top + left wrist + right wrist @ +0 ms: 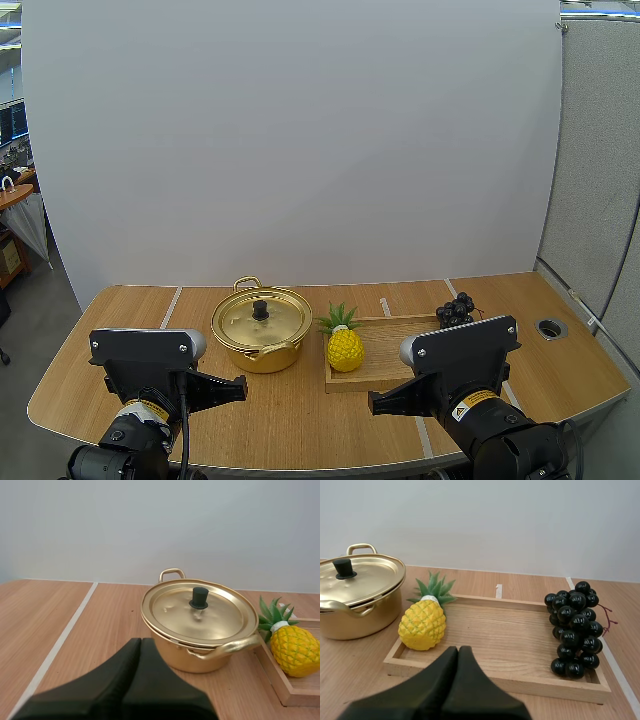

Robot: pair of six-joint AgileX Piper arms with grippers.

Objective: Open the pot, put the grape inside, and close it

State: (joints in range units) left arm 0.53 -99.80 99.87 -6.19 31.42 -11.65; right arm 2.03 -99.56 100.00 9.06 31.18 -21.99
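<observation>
A golden pot (262,350) stands on the table with its lid (262,318) on, a black knob (261,309) at the lid's centre. The pot (200,645) sits just ahead of my left gripper (140,641), whose fingers lie together, shut on nothing. A bunch of dark grapes (455,311) rests at the right end of a wooden tray (390,345). The grapes (575,628) lie ahead and to the side of my right gripper (458,649), shut as one dark wedge. In the high view my left gripper (238,383) and right gripper (375,404) hover near the table's front.
A yellow toy pineapple (344,342) stands at the tray's left end, between pot and grapes. A round cable hole (551,327) sits in the table at the far right. White tape lines (171,306) cross the tabletop.
</observation>
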